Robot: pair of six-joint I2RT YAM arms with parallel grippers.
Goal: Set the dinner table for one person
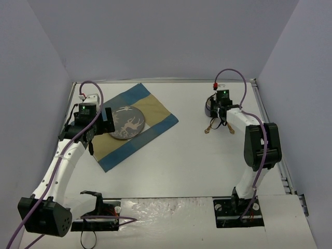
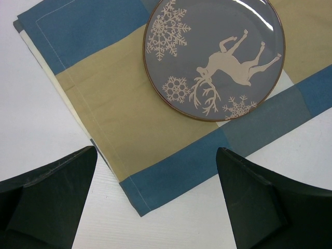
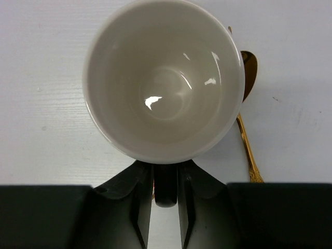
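Right claw (image 3: 166, 179): is gripping the cup's dark handle, one finger pressing on each side of it with no gap showing.
Right claw position: is working at about 2 o'clock on the tabletop in the overhead view, well away from the placemat.
Cup (image 3: 163, 83): is standing upright on the table, its glossy white inside facing the wrist camera, its handle pointing to 6 o'clock in that view.
Spoon (image 3: 248, 67): is lying flat on the table at 3 o'clock of the cup, gold, its bowl partly tucked behind the cup's rim and its handle running down under the cup toward 7 o'clock.
Left claw (image 2: 155, 207): is hanging wide open, holding nothing, both dark fingers spread apart above the near corner of the placemat.
Left claw position: is hovering at about 9 o'clock of the plate in the overhead view.
Placemat (image 2: 104, 114): is lying flat and turned at an angle, blue and tan bands, at about 10 o'clock on the tabletop.
Plate (image 2: 213, 57): is resting on the placemat, grey with a white reindeer and snowflakes, at 1 o'clock of the left claw in its wrist view.
Dinner table (image 1: 181, 161): is lying under everything, white and matte, carrying the placemat on its left half and the cup with the spoon on its right half.
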